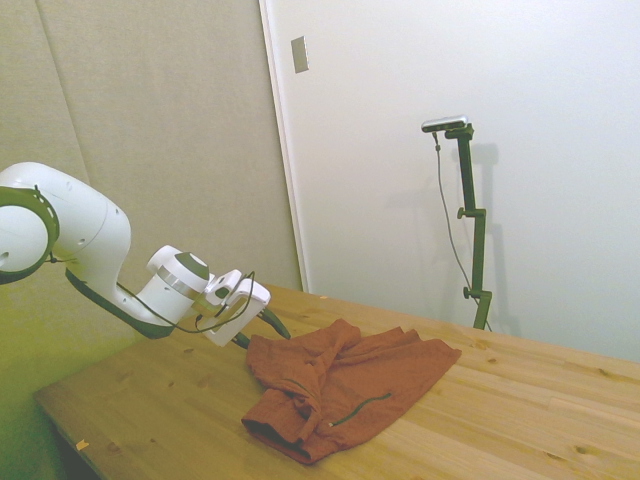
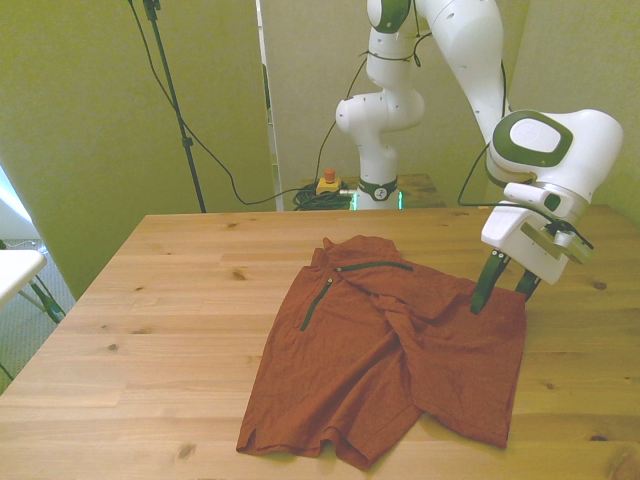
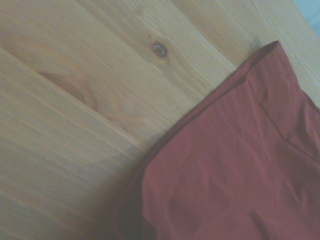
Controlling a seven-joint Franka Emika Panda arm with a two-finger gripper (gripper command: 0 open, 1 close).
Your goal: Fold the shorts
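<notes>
The rust-orange shorts (image 2: 390, 360) lie rumpled on the wooden table (image 2: 170, 300), partly folded over themselves, with dark pocket lines showing near the waist. In the side view the shorts (image 1: 340, 385) sit near the table's front edge. My gripper (image 2: 500, 300) stands open at the shorts' corner on the front view's right, its dark fingers (image 2: 484, 285) pointing down, one at the fabric's edge and one just outside it. From the side, the gripper (image 1: 262, 335) is low at the cloth's far left corner. The wrist view shows the shorts' hem (image 3: 240, 175) on bare wood.
Bare tabletop spreads out on the front view's left of the shorts. A yellow box with a red button (image 2: 327, 183) and cables lie beyond the table's far edge by the robot base. A white object (image 2: 15, 265) stands off the table at the front view's left.
</notes>
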